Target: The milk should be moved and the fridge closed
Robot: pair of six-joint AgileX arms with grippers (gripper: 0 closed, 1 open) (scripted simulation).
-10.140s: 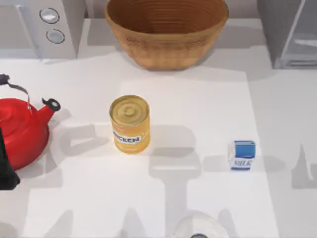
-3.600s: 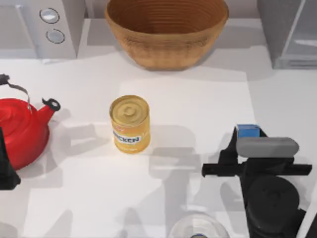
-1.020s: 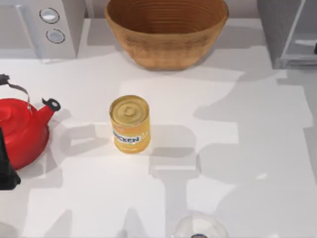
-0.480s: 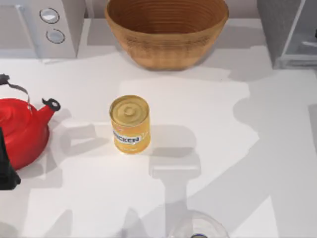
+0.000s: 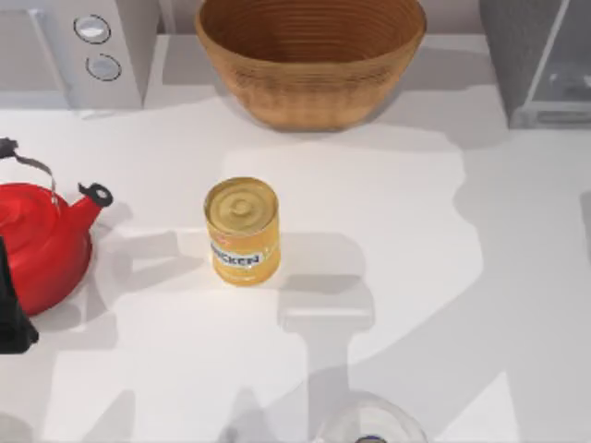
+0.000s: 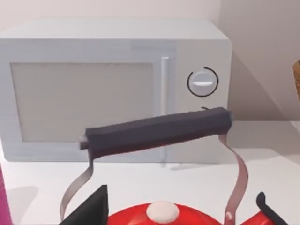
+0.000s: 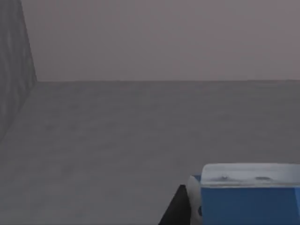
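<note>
Yellow can (image 5: 242, 230) with white label band, tan ribbed woven basket (image 5: 310, 57), red kettle (image 5: 39, 242) with black handle. Milk (image 7: 248, 194) blue-topped; fridge (image 7: 140, 136) interior plain grey.

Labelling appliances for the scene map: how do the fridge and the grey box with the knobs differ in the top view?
The fridge stands at the table's far right corner, the grey box with the knobs at the far left. The box carries two round knobs beside its door; the fridge's front is a plain pale glassy panel with none. The fridge's front, like the box's, sits square to the table edge. Both are grey, boxy cabinets, cut off by the picture's edge.
</note>
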